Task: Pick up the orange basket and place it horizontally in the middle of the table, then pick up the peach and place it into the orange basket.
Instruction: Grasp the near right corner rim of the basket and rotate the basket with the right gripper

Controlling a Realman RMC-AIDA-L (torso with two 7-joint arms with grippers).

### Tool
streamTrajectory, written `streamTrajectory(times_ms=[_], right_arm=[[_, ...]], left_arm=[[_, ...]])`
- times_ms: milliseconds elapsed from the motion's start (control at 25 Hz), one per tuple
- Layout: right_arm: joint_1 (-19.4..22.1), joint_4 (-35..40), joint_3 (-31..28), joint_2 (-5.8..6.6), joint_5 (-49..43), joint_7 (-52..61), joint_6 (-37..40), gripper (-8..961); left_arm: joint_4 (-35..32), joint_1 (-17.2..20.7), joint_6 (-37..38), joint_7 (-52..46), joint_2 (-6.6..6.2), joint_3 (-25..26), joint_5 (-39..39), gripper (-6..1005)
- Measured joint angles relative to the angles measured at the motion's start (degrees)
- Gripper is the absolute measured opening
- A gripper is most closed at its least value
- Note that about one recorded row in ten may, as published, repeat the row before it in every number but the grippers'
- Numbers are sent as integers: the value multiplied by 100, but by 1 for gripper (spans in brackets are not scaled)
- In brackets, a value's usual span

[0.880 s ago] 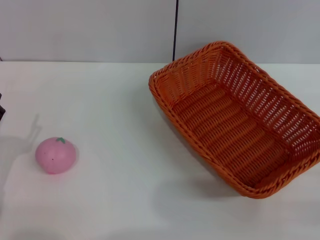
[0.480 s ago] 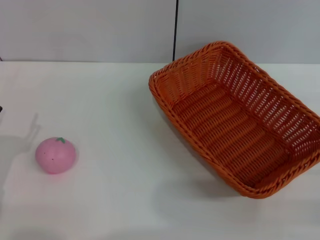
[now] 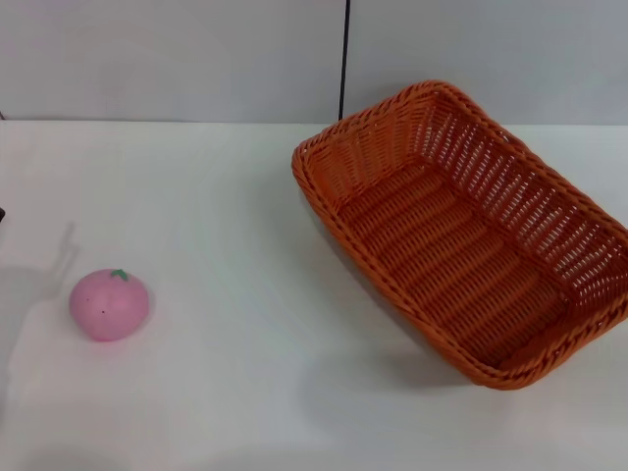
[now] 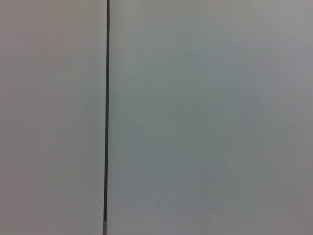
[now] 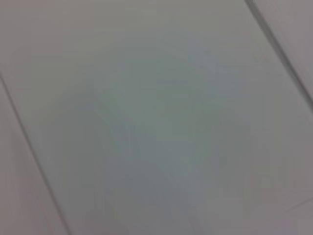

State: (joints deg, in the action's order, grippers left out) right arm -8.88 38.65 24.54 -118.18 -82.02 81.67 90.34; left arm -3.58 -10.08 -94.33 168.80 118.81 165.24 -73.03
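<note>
Orange basket [image 3: 469, 235] on the right of the white worktop [image 3: 226, 226], peach [image 3: 109, 304] well apart at the left.

The orange basket is a large rectangular wicker piece with slanted open-weave sides, a tightly woven floor and a thick braided rim; it sits askew, its long axis running diagonally from the far middle toward the near right edge, and it holds nothing. The peach is a small round pink fruit with a tiny green leaf on top and a few faint specks on its skin, resting on the worktop at the near left, far smaller than the basket. Behind the worktop stands a pale wall [image 3: 177, 59] with a thin dark vertical seam [image 3: 344, 59]. Neither claw appears in any view, so whether either is apart or together cannot be told; both wrist views show only pale panels crossed by dark seams.
</note>
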Motion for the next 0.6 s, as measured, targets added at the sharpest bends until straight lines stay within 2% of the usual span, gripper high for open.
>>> streamTrajectory(times_ms=[120, 160, 200, 240, 320, 360, 400, 440, 480, 560, 600], right_arm=[[-118, 1151, -113, 107, -806, 1568, 11, 782], [-255, 1881, -189, 193, -1409, 2536, 71, 781], [-255, 1881, -189, 193, -1409, 2536, 71, 781], [-352, 2239, -200, 254, -1777, 3071, 105, 781], [-580, 2719, -206, 388, -2472, 3761, 213, 781], [-947, 2962, -210, 580, -3347, 4334, 471, 781], [-947, 2962, -210, 580, -3347, 4334, 471, 781], [-1243, 2973, -211, 730, -3850, 4550, 726, 781], [-1410, 2923, -211, 808, -4170, 4624, 910, 780], [-2047, 2632, -142, 1019, -5214, 4732, 1323, 780], [-2047, 2632, -142, 1019, -5214, 4732, 1323, 780]], left_arm=[[-35, -12, 0, -1, 1, -29, -6, 829], [-76, -13, -15, -2, 2, -38, -17, 829], [-76, -13, -15, -2, 2, -38, -17, 829], [-98, -13, -29, -2, 2, -42, -25, 830], [-126, -13, -31, -3, 2, -43, -30, 830], [-154, -8, -25, -3, 2, -45, -31, 830], [-154, -8, -25, -3, 2, -45, -31, 830], [-159, -3, -23, -3, 2, -47, -33, 830], [-165, 3, -22, -4, 2, -50, -33, 830], [-223, 13, -18, -5, 1, -54, -37, 830], [-223, 13, -18, -5, 1, -54, -37, 830]])
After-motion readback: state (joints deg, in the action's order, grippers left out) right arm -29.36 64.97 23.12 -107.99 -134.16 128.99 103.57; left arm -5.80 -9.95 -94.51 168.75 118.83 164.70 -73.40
